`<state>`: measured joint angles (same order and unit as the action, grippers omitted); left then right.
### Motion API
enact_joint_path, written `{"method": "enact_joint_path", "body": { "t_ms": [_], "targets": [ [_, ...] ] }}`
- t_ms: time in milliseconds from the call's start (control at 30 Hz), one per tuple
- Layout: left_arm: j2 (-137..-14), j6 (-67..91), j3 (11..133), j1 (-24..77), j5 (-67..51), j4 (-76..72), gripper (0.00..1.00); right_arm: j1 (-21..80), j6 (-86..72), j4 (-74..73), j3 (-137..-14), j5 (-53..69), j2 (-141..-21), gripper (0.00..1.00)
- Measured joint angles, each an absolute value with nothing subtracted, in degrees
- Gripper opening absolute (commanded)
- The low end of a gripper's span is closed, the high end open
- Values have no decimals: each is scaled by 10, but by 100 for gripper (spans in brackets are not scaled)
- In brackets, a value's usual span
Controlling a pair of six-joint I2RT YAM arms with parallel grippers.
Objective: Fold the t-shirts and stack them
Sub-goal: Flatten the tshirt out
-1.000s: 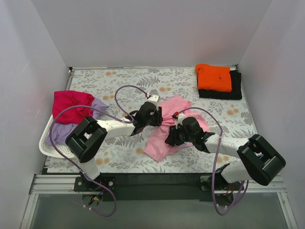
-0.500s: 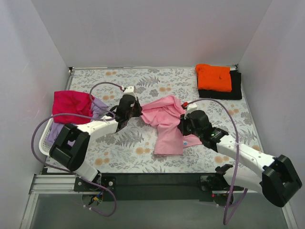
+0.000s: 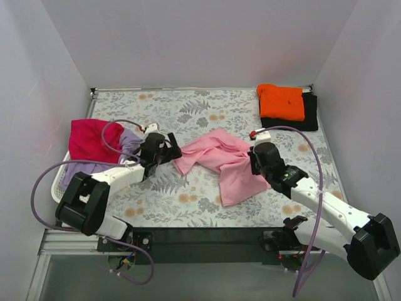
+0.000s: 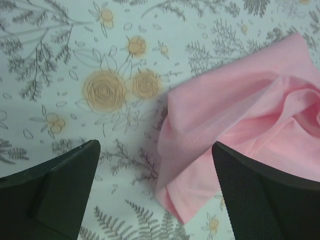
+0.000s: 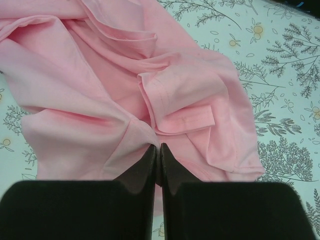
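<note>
The light pink t-shirt (image 3: 225, 158) lies crumpled and stretched across the middle of the table. My left gripper (image 3: 171, 152) is at its left end. In the left wrist view that gripper (image 4: 157, 197) is open wide, and a corner of the pink t-shirt (image 4: 235, 120) lies loose on the table between the fingers. My right gripper (image 3: 255, 160) is at the shirt's right side. It (image 5: 158, 148) is shut on a fold of the pink t-shirt (image 5: 100, 100). A folded orange t-shirt (image 3: 281, 101) rests on a black t-shirt (image 3: 311, 118) at the back right.
A white laundry basket (image 3: 60, 188) hangs over the table's left edge, holding a magenta-red t-shirt (image 3: 93, 138) and a lavender t-shirt (image 3: 80, 172). The floral tablecloth (image 3: 188, 106) covers the table. Grey walls close in the left, back and right.
The two arms moved apart, left going left and right going right, spreading the pink shirt out. The left gripper then opened and let go of its corner; the right stays shut on the cloth.
</note>
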<state>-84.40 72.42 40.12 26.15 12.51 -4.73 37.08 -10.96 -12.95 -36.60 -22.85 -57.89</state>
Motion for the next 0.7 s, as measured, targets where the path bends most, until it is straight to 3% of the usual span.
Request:
{"method": "enact_joint_path", "body": {
  "t_ms": [400,700],
  "targets": [
    [-738,818,243,277,4,-97,91,371,-109,-135,-366,-223,-594,1],
    [-771,857,239,315,-27,-154,79,371,-109,-133,-366,-208,-604,1]
  ]
}}
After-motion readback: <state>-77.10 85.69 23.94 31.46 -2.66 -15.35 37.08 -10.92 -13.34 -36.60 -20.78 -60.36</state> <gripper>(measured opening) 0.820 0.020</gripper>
